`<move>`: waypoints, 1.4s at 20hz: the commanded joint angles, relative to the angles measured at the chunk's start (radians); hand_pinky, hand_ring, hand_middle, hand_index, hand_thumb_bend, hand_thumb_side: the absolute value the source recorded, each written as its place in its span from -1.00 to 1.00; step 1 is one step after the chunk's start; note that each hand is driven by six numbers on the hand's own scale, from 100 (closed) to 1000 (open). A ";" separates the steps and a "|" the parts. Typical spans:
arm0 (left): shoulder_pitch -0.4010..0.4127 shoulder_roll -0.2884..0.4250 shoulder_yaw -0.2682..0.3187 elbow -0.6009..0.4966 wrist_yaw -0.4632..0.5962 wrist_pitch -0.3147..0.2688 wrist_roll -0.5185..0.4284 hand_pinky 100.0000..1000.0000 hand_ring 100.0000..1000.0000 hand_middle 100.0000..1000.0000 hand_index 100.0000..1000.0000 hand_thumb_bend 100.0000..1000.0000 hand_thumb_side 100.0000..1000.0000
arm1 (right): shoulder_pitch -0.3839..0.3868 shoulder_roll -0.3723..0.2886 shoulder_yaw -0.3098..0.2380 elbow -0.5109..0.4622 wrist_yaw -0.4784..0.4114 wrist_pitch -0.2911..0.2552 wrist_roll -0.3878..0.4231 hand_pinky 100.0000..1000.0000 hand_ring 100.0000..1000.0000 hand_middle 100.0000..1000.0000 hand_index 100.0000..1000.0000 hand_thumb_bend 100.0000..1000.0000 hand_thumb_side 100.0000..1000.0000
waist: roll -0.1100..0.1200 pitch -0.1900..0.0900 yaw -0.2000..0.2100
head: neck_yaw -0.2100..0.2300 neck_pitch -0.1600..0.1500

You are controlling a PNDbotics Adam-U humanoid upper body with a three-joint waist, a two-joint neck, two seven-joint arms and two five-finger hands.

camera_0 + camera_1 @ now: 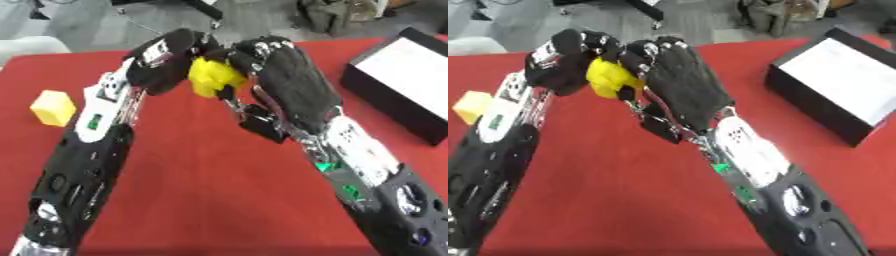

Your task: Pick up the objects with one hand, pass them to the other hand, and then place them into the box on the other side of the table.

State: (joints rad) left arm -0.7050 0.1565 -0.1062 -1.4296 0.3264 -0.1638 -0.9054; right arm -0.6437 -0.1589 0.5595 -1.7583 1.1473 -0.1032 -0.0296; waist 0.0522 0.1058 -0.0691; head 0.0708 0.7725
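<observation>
My two forearms rise from the near edge and meet over the red table [201, 190]. Out there my left hand [162, 60] and my right hand [284, 75] both curl around the yellow object [214, 77], pinched between them in mid-air: this looks like the handover itself. Which hand carries the load, I cannot tell. To the outside of my left wrist, a yellow block [52, 107] waits on the cloth. Beyond my right hand sits the black box [842, 85], white inside; nothing visible in it, so placing remains.
</observation>
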 commanded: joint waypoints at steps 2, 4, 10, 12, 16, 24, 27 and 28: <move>-0.052 -0.034 0.029 0.008 -0.035 -0.055 -0.002 0.41 0.14 0.08 0.43 -0.58 0.68 | -0.010 -0.018 0.010 0.039 -0.032 -0.044 0.061 0.05 -0.36 -0.34 -0.74 -1.00 -1.00 | -0.004 -0.009 0.000 | 0.000 -0.003; -0.055 -0.049 0.040 0.026 -0.065 -0.076 -0.002 0.42 0.15 0.09 0.44 -0.60 0.67 | -0.014 -0.015 0.011 0.032 -0.047 -0.059 0.086 0.07 -0.36 -0.33 -0.74 -1.00 -1.00 | -0.004 -0.008 0.000 | 0.000 -0.003; -0.053 -0.075 0.090 0.069 -0.143 -0.129 -0.002 0.43 0.19 0.12 0.47 -0.64 0.63 | -0.018 -0.015 0.005 -0.002 -0.066 -0.083 0.117 0.11 -0.34 -0.31 -0.74 -1.00 -1.00 | -0.005 -0.008 -0.003 | -0.005 -0.003; -0.048 -0.076 0.116 0.077 -0.156 -0.136 -0.002 0.43 0.20 0.13 0.47 -0.65 0.62 | -0.016 -0.016 0.000 -0.011 -0.063 -0.083 0.117 0.10 -0.34 -0.32 -0.74 -1.00 -1.00 | -0.005 -0.008 -0.003 | -0.007 -0.003; -0.033 -0.069 0.177 0.068 -0.158 -0.120 0.001 0.43 0.21 0.14 0.48 -0.66 0.60 | -0.009 -0.020 -0.011 -0.019 -0.051 -0.076 0.107 0.10 -0.35 -0.32 -0.74 -1.00 -1.00 | -0.004 -0.008 -0.003 | -0.014 -0.003; 0.003 0.026 0.324 -0.043 -0.083 -0.034 0.106 0.43 0.21 0.15 0.48 -0.61 0.46 | 0.011 -0.062 -0.089 -0.021 -0.002 -0.024 0.058 0.10 -0.34 -0.32 -0.74 -1.00 -1.00 | -0.001 -0.010 -0.002 | -0.046 -0.003; 0.034 0.089 0.381 -0.095 -0.053 -0.026 0.156 0.42 0.20 0.15 0.48 -0.62 0.39 | 0.027 -0.106 -0.158 -0.002 0.011 0.023 0.016 0.05 -0.36 -0.33 -0.72 -1.00 -1.00 | 0.001 -0.010 -0.002 | -0.062 -0.003; 0.046 0.106 0.395 -0.111 -0.054 -0.029 0.173 0.42 0.20 0.14 0.48 -0.64 0.33 | 0.034 -0.121 -0.179 0.009 0.011 0.039 0.001 0.02 -0.37 -0.33 -0.69 -1.00 -1.00 | 0.002 -0.010 -0.003 | -0.070 -0.003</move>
State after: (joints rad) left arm -0.6474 0.2172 0.2642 -1.5028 0.2603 -0.1940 -0.7534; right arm -0.5986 -0.2522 0.4138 -1.7454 1.1505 -0.0834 -0.0124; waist 0.0549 0.1076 -0.0723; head 0.0091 0.7725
